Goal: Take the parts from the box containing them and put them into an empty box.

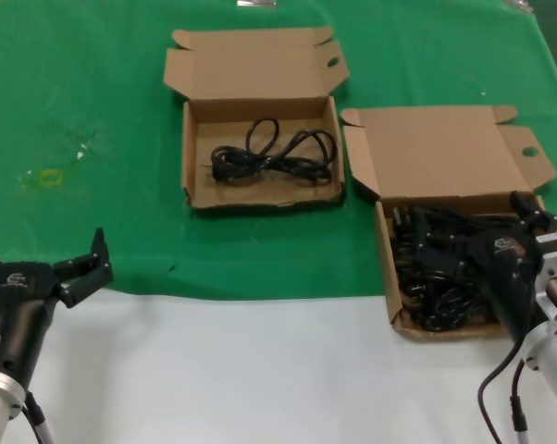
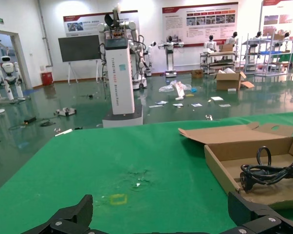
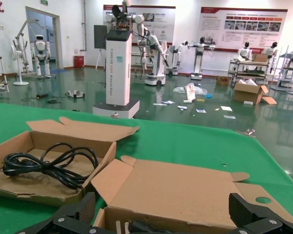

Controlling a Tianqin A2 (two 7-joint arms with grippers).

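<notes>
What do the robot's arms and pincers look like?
Both pincers, left and right, are black with angular pointed fingers and a small white logo on a black wrist housing. Silver-grey cylindrical forearms follow, each with a thin black cable hanging alongside.

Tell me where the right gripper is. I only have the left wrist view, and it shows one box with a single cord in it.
Observer: The right gripper hangs over a second box, to the right of the one-cord box.
Operator: Anything in that second box?
Observer: A heap of black cords fills it.
Operator: Is the gripper holding one?
Observer: No. Its fingers are spread open, and I can see no cord between them.
</notes>
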